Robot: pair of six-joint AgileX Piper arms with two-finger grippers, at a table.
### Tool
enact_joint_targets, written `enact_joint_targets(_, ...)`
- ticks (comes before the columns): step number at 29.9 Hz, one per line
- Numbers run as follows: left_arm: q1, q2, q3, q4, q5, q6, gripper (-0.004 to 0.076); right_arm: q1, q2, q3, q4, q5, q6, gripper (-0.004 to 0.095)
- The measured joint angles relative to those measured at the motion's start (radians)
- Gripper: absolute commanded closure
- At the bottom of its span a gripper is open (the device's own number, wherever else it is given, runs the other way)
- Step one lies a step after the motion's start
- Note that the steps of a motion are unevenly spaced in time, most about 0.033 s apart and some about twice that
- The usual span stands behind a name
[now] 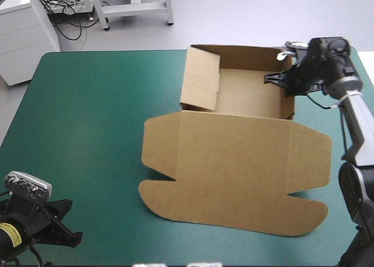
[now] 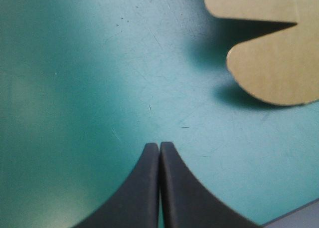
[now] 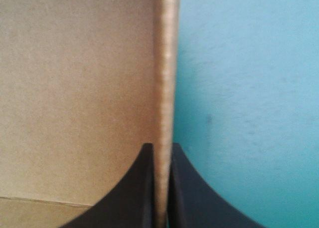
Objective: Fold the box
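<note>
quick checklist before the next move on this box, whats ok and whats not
1. Right gripper clamped on the right wall: ok, the wall's edge sits between its fingers.
2. Left gripper free: ok, shut on nothing, over bare cover, apart from the lid.
3. Lid flat on the table: not ok, it is raised.
4. Far wall raised: ok.
5. Left wall tucked: cannot tell; it is raised but seems to lean.
</note>
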Motion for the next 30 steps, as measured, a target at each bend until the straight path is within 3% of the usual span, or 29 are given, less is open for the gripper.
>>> enact_joint_targets(7, 0.000, 0.000, 0.001, 0.019, -0.003, -0.012, 0.0756, -0.258, -0.109, -0.003, -0.007, 0.009, -0.064, 0.0931)
enact_joint_targets(17, 0.000, 0.000, 0.001, 0.020, -0.005, -0.012, 0.0756, -0.503, -0.092, -0.004, -0.009, 0.009, -0.130, 0.0931)
enact_joint_targets(30, 0.000, 0.000, 0.001, 0.022, -0.011, -0.012, 0.0756, -0.583, 0.052, -0.004, -0.041, 0.009, -0.173, 0.0931)
